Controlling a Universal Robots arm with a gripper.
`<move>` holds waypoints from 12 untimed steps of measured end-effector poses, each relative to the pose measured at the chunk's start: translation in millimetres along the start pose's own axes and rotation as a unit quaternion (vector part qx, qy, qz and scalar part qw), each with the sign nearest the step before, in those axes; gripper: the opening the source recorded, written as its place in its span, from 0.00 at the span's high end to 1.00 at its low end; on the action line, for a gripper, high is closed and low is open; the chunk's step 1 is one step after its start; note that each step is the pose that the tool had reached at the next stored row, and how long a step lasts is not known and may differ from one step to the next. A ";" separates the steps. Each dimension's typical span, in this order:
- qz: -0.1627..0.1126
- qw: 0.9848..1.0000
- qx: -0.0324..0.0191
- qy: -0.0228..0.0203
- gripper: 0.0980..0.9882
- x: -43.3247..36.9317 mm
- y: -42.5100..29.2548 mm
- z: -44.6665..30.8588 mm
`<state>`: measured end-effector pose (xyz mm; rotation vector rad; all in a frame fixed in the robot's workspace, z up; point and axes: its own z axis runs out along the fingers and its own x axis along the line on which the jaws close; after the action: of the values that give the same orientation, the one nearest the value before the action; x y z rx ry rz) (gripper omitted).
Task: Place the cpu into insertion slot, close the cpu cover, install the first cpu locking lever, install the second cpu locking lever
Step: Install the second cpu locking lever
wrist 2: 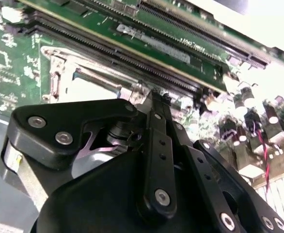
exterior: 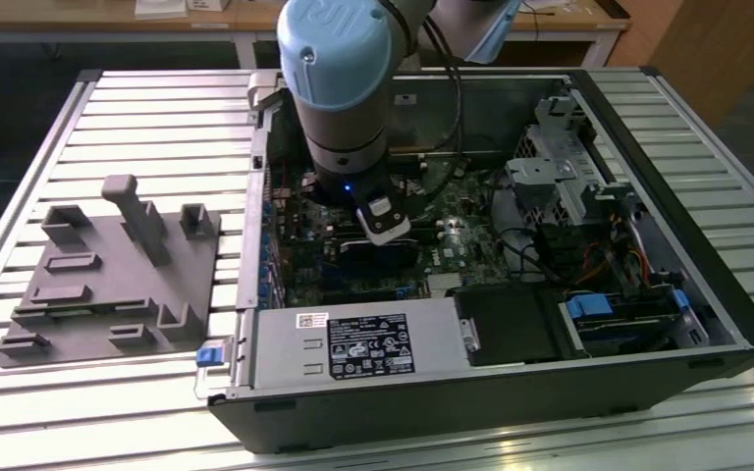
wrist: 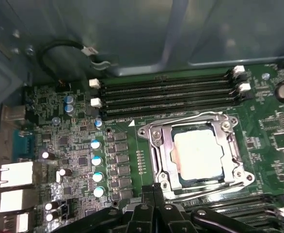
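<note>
The cpu, a pale silvery square, lies flat in the insertion slot on the green motherboard. The cpu cover, a silvery frame with a square window, lies down over the chip. A thin metal locking lever runs along the socket's side closest to my gripper. My gripper is shut, its black tips together just at that edge of the socket, with nothing seen between them. In the second wrist view the gripper stands right beside the bright cpu. In the exterior view the gripper reaches down into the open computer case.
Long black memory slots run beside the socket. Blue-topped capacitors and rear ports stand on another side. In the case are a power supply, a drive cage and cables. A grey fixture sits on the slatted table.
</note>
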<state>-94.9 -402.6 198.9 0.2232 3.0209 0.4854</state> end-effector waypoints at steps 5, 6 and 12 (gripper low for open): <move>0.000 1.000 0.002 0.000 0.99 -0.7 5.4 -14.8; 0.000 1.000 0.004 -0.001 0.99 -0.8 6.8 -18.2; -0.002 0.999 0.039 -0.006 0.99 -1.2 9.7 -23.8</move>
<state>-94.7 -400.9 224.6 0.2240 3.0313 0.3654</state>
